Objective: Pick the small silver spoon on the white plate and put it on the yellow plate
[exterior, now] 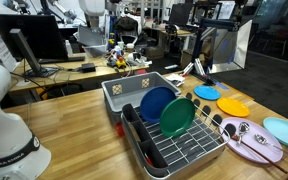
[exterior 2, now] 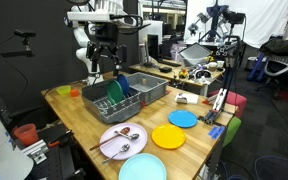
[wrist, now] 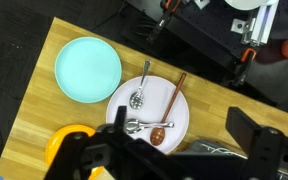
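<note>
In the wrist view the small silver spoon (wrist: 142, 126) lies on the white plate (wrist: 134, 108), beside a longer slotted silver spoon (wrist: 139, 92) and a wooden spoon (wrist: 168, 112). Part of the yellow plate (wrist: 62, 142) shows at the lower left. My gripper (wrist: 182, 124) is open and empty, high above the plates. In an exterior view it (exterior 2: 104, 62) hangs above the dish rack. Both exterior views show the white plate (exterior: 252, 146) (exterior 2: 112, 135) and the yellow plate (exterior: 232, 105) (exterior 2: 167, 137).
A pale blue plate (wrist: 88, 68) (exterior 2: 142, 167) (exterior: 282, 130) and a small bright blue plate (exterior: 206, 93) (exterior 2: 182, 118) lie nearby. A dish rack (exterior: 174, 145) holds blue and green plates next to a grey bin (exterior: 134, 90). The table edge is close to the plates.
</note>
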Robot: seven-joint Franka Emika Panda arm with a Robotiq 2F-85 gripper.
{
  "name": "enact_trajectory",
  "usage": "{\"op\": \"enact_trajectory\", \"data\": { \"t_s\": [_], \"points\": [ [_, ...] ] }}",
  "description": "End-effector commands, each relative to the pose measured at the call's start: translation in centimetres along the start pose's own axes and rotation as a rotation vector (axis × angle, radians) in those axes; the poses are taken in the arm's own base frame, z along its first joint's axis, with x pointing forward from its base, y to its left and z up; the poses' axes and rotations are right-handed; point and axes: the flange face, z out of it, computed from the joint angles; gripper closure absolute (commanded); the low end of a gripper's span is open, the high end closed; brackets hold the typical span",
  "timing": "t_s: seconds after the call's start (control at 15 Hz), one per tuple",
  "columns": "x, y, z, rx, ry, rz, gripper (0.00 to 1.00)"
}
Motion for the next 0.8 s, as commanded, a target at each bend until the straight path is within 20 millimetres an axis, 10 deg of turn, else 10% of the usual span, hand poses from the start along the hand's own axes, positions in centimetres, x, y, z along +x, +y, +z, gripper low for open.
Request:
{"op": "enact_trajectory", "data": {
  "t_s": [0.0, 0.73],
  "points": [
    [0.2, 0.1, 1.8, -0.029, 0.029, -0.008, 0.00],
    [-0.4, 0.1, 12.0, 0.017, 0.002, -0.129, 0.00]
  ]
}}
